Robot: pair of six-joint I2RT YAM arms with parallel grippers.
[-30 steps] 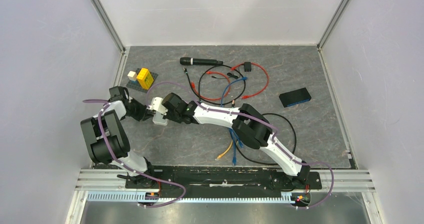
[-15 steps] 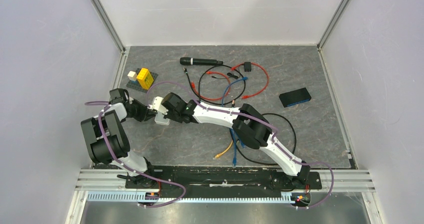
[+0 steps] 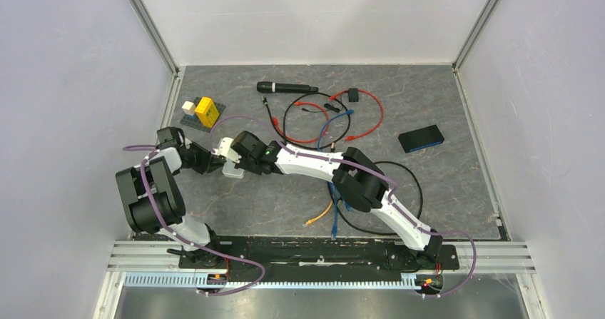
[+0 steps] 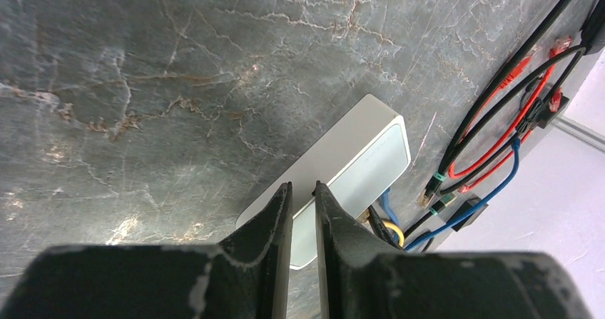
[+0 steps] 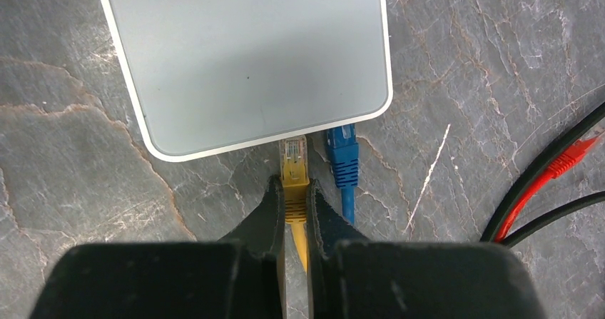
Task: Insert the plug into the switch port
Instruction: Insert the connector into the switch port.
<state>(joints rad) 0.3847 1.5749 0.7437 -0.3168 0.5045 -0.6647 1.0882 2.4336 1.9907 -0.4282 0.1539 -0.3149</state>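
Note:
The pale switch box (image 5: 246, 55) lies flat on the grey table. In the left wrist view my left gripper (image 4: 302, 187) is shut against the box (image 4: 357, 155), its fingertips pressed to one side. My right gripper (image 5: 293, 183) is shut on the yellow plug (image 5: 294, 163). The plug's clear tip meets the box's near long edge, and the switch port itself is hidden under that edge. A blue plug (image 5: 342, 158) sits in the same edge just to the right. From above, both grippers meet at the box (image 3: 232, 169), left of centre.
Red and black cables (image 5: 549, 190) run close on the right. A tangle of red, black and blue leads (image 3: 328, 115) lies behind, with a black microphone (image 3: 285, 88), a dark flat block (image 3: 421, 138) at right and yellow and white blocks (image 3: 203, 110) at back left.
Both wrists have shifted only a trifle around the box. Neither grip has changed.

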